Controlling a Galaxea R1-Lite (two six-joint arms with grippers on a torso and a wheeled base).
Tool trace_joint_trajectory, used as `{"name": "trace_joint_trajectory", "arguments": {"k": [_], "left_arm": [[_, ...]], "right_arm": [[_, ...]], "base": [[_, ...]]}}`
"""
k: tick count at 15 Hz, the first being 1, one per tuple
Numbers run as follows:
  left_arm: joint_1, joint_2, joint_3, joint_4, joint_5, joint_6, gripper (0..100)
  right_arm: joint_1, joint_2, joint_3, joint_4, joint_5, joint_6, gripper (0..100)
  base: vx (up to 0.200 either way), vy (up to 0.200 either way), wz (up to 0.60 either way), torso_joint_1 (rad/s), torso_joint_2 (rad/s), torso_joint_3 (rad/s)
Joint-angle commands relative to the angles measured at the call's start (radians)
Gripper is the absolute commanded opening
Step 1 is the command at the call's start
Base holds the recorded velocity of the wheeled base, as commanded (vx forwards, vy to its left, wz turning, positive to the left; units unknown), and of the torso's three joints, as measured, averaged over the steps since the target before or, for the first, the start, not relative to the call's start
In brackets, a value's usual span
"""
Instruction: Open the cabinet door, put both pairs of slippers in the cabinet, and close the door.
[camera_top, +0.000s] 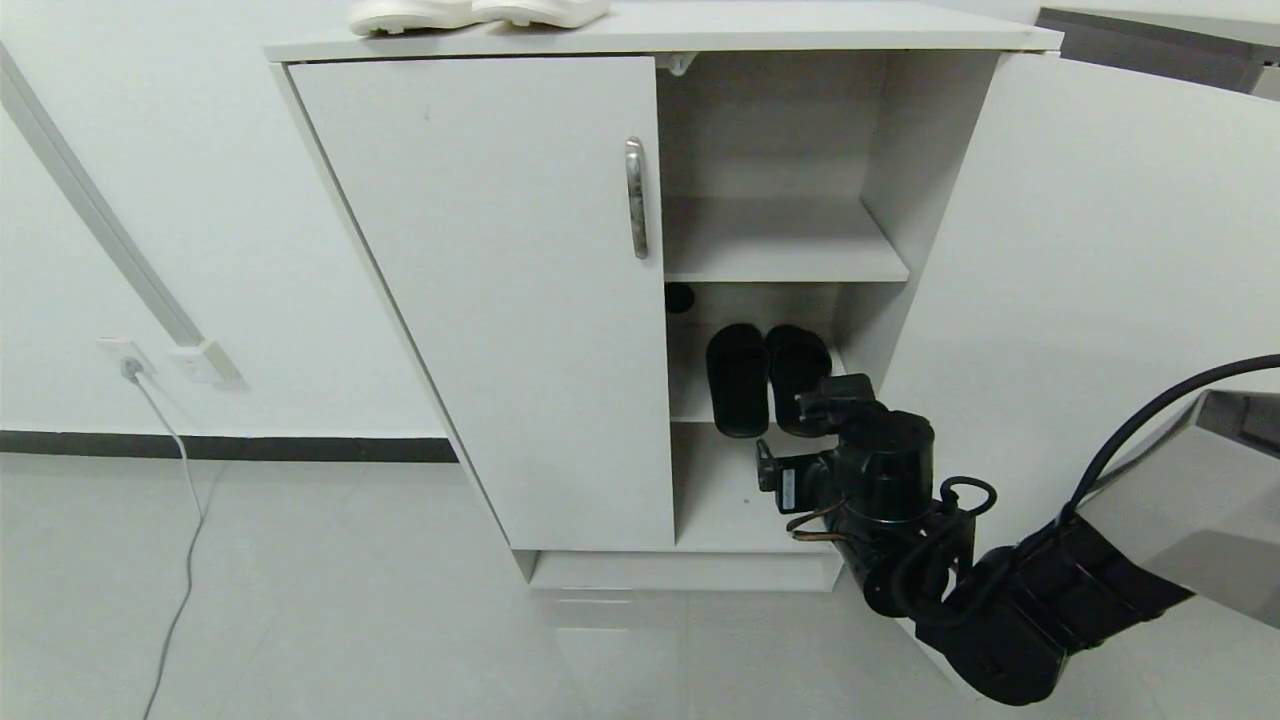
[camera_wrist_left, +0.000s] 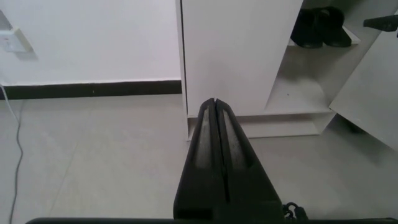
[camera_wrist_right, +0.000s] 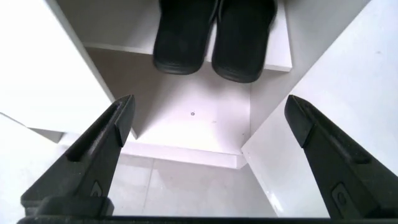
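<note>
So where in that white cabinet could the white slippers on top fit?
Bare: the upper shelf beneath the cabinet top, and the bottom shelf below the black slide slippers. Crowded: the middle shelf, where that pair sits behind the open right gripper.

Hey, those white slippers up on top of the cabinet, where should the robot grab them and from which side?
Probably the near ends of the white slippers, coming from the front. They lie flat, side by side, at the front edge of the cabinet top above the closed left door, so jaws spread across both could pinch the pair together.
</note>
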Motion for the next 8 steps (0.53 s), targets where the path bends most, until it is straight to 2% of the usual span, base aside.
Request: {"name": "trace_joint_trajectory", "arguments": {"k": [1,8], "left_arm": [[0.0,0.001,0.0,0.0,0.0,0.0,0],[0.0,0.001,0.0,0.0,-0.002,0.003,0]], "right_arm": [[0.0,0.005,0.0,-0.004,0.0,-0.001,100],[0.0,0.008,0.008,-0.025,-0.012,-0.005,100]], "base": [[0.0,0.0,0.0,0.0,0.0,0.0],[0.0,0.0,0.0,0.0,0.0,0.0]]}}
